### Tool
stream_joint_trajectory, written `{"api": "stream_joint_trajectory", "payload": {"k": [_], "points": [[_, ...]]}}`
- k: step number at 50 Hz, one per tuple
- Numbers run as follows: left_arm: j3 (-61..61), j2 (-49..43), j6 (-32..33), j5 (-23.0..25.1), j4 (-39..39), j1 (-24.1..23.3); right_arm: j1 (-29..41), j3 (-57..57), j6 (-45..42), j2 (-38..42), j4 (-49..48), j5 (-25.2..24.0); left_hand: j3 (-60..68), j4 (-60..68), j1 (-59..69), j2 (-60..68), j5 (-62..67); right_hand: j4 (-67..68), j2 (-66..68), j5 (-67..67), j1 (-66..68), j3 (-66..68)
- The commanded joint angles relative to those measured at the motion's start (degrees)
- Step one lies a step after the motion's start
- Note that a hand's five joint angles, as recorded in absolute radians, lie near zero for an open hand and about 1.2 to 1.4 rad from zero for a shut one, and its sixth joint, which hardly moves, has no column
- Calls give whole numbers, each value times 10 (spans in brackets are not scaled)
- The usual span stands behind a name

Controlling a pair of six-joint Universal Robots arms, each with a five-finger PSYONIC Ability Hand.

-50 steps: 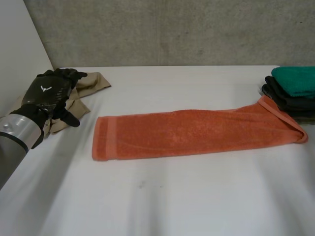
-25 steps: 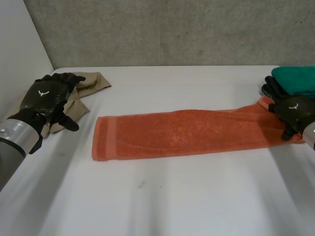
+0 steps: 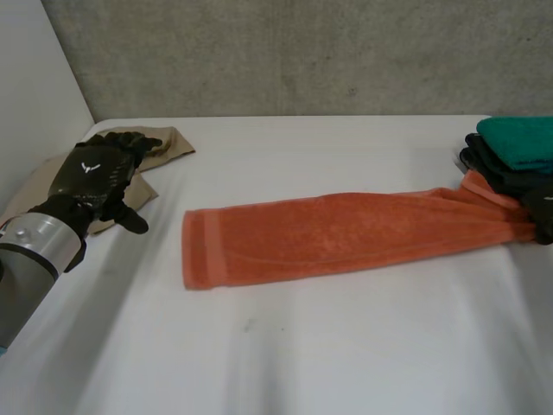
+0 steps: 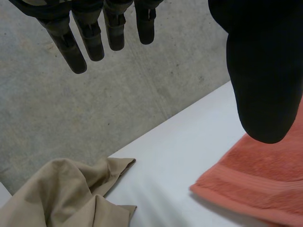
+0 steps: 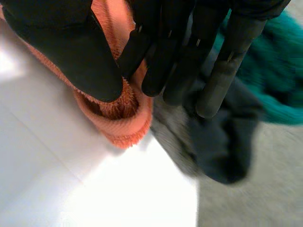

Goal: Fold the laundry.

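A white table (image 3: 346, 346) spreads across the head view, with a small dark speck (image 3: 249, 325) on its near part. Behind its far edge rises a grey concrete wall (image 3: 302, 60) (mottled, with faint pits), and a plain white panel (image 3: 34, 95) stands at the left side.

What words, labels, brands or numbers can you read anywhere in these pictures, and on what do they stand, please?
No words or numbers can be read anywhere.
On the left hand: a white winged emblem on its back, with no letters.
On the orange towel, the tan cloth and the folded stack: no label visible.
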Motion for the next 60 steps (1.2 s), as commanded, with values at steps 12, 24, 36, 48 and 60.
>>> {"api": "stream_joint_trajectory", "payload": {"k": [12,24,36,48,60], "points": [[-6,25,-5,1,-4,20,162,-19,-120,-120,19,98,-20,-16,-7,-19,-29,116,127,145,171,121],[-21,45,-15,4,-9,35,467,-14,-214,-13,-140,-162,-20,-16,-7,-19,-29,116,127,145,171,121],[-14,29,-14,1,-3,14,546,-83,-249,77,-74,-100,-20,-16,-7,-19,-29,-410,-399,-381,-355,-405],[21,0,-11,-12,-1,-47,452,9,173,-101,-116,35,-20,-16,-7,-19,-29,-584,-573,-555,-529,-579],[28,-16,-10,-47,0,-100,353,-159,337,-2,178,60,-20,-16,-7,-19,-29,-436,-425,-407,-381,-432]]}}
